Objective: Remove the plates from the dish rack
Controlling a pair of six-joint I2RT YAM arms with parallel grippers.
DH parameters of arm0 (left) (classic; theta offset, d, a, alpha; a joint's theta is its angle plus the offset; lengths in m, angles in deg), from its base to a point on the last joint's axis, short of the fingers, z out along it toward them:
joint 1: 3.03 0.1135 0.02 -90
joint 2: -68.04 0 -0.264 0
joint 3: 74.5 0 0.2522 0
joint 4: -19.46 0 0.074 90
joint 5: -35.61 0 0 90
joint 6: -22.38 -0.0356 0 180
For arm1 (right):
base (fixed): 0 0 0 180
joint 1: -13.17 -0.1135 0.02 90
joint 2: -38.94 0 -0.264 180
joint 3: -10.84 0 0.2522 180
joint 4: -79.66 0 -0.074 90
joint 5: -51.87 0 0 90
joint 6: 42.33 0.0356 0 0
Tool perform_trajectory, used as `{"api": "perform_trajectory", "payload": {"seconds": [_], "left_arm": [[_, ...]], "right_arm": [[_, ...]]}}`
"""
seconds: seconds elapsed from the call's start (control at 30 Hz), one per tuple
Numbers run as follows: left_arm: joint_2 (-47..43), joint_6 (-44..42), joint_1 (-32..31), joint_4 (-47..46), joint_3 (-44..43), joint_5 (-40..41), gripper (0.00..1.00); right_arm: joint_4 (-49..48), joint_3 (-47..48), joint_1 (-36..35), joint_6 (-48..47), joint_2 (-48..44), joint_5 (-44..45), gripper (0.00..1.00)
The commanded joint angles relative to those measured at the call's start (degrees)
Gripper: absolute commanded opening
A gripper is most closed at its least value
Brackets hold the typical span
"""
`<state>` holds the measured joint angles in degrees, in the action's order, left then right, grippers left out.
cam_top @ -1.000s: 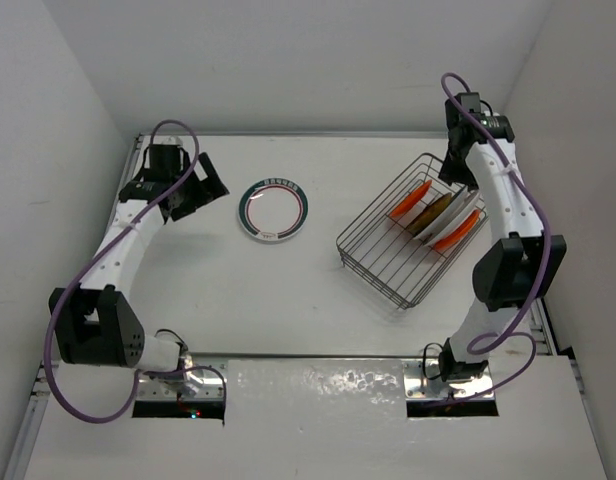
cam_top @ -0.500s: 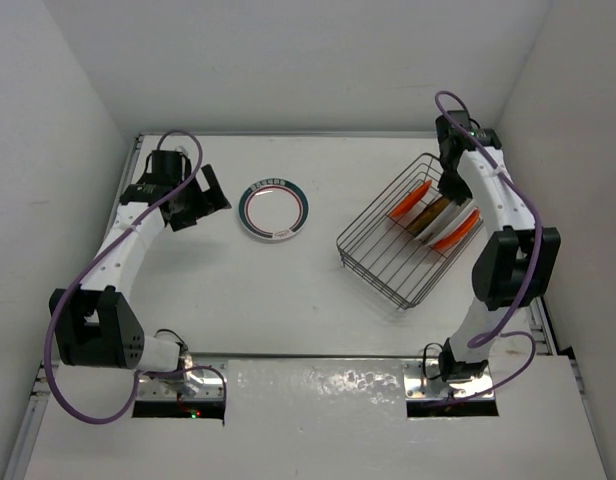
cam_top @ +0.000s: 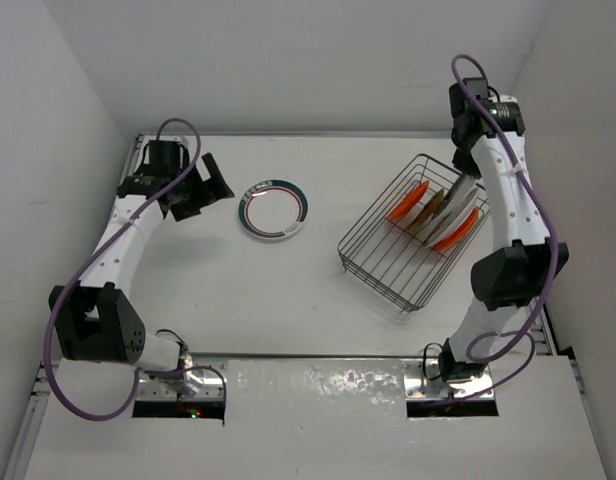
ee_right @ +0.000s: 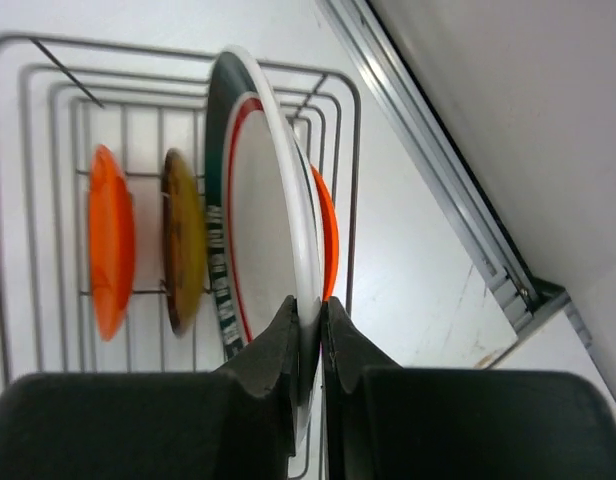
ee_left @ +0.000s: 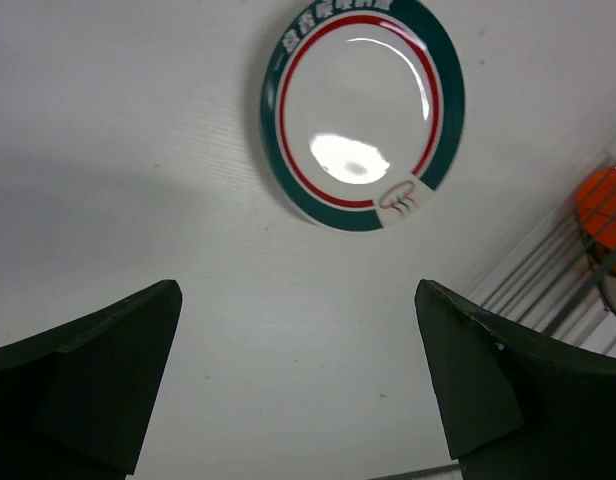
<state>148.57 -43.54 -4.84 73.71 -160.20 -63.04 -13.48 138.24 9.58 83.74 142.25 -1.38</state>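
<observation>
The dark wire dish rack [cam_top: 388, 262] stands at the right. In it stand an orange plate [cam_top: 409, 203], a yellow-olive plate [cam_top: 431, 212] and a second orange plate [cam_top: 456, 232]. My right gripper [cam_top: 466, 176] is shut on the rim of a white plate with a green and red ring [ee_right: 268, 200], held upright in the rack [ee_right: 48, 150], between the yellow-olive plate [ee_right: 183, 240] and the orange one [ee_right: 326, 230]. Another white plate with a green-red ring [cam_top: 273, 209] lies flat on the table. My left gripper [cam_top: 203, 190] is open and empty just left of it [ee_left: 363, 110].
White walls enclose the table at the back and on both sides. A metal rail [ee_right: 438, 190] runs along the table's right edge beside the rack. A corner of the rack [ee_left: 548, 290] shows at the right of the left wrist view.
My right gripper dipped into the rack, closed on the white ringed plate and has risen with it. My left gripper shifted only slightly beside the plate on the table.
</observation>
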Motion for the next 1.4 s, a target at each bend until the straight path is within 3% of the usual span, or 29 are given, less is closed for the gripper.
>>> {"api": "perform_trajectory", "payload": {"seconds": [0.0, 0.17, 0.23, 0.33, 0.37, 0.4, 0.47, 0.5, 0.6, 0.73, 0.8, 0.9, 0.93, 1.03, 1.07, 1.13, 1.17, 1.23, 1.37], "left_arm": [[0.3, 1.8, 0.3, -3.5, -2.8, -8.1, 1.0], [0.7, 9.9, -0.3, -20.9, 0.4, -30.4, 1.0], [1.1, 13.6, -1.9, -29.2, 1.0, -33.7, 1.0], [2.1, 16.0, -5.0, -35.7, 0.6, -34.3, 1.0], [3.3, 16.7, -5.7, -37.2, -0.3, -35.1, 1.0], [4.0, 17.4, -6.6, -38.9, -1.1, -35.3, 1.0], [7.1, 18.1, -9.5, -39.3, -3.9, -34.9, 1.0], [8.0, 18.0, -10.8, -38.0, -4.9, -34.3, 1.0], [11.0, 17.7, -11.5, -34.6, -6.8, -32.0, 1.0], [12.9, 17.0, -11.6, -32.4, -6.4, -31.6, 0.95], [13.2, 17.7, -11.6, -33.5, -5.7, -32.7, 0.85], [13.2, 18.6, -11.6, -35.6, -4.3, -34.2, 0.43], [13.6, 18.5, -11.6, -35.3, -4.5, -34.2, 0.21], [14.2, 17.5, -11.2, -33.4, -5.1, -33.4, 0.0], [14.2, 17.4, -11.0, -33.1, -5.1, -32.8, 0.0], [14.0, 17.9, -10.3, -31.6, -4.1, -29.5, 0.0], [14.0, 18.5, -9.0, -29.9, -3.6, -27.3, 0.0], [14.3, 18.7, -5.8, -23.2, -2.2, -20.6, 0.0], [15.6, 15.9, -2.2, -20.1, -0.2, -15.1, 0.0]], "right_arm": [[-0.2, 8.0, -0.8, -1.6, -4.7, -1.7, 0.0], [-5.4, 8.4, -2.0, -6.0, -10.0, -10.3, 0.0], [-10.3, 4.4, -2.6, -7.2, -13.3, -17.3, 0.0], [-14.5, -0.2, -4.1, -8.8, -14.9, -24.9, 0.0], [-17.7, -6.4, -4.1, -9.0, -15.6, -30.0, 0.0], [-27.0, -10.2, -4.1, -8.8, -16.5, -43.3, 0.0], [-38.2, -21.8, -4.9, -5.9, -19.9, -55.3, 0.0], [-48.4, -25.0, -5.3, -1.5, -20.9, -61.3, 0.0], [-65.9, -34.7, -6.2, 7.0, -23.8, -66.3, 0.0], [-76.9, -39.2, -7.7, 13.0, -23.4, -71.0, 0.0], [-77.8, -39.6, -9.0, 13.1, -22.5, -70.8, 0.0], [-80.2, -41.1, -9.8, 14.5, -21.4, -70.2, 0.0], [-81.4, -41.9, -9.8, 15.0, -21.3, -69.9, 0.0], [-81.5, -43.2, -9.9, 15.3, -20.2, -69.2, 0.0], [-80.6, -43.3, -9.9, 15.0, -20.1, -68.8, 0.08], [-73.9, -42.7, -9.9, 12.2, -20.1, -65.0, 0.79], [-68.7, -41.5, -9.8, 10.1, -20.6, -61.4, 0.99], [-51.3, -35.6, -9.9, 4.7, -20.9, -47.3, 0.99], [-23.6, -21.0, -9.8, 1.4, -18.5, -24.1, 0.99]]}}
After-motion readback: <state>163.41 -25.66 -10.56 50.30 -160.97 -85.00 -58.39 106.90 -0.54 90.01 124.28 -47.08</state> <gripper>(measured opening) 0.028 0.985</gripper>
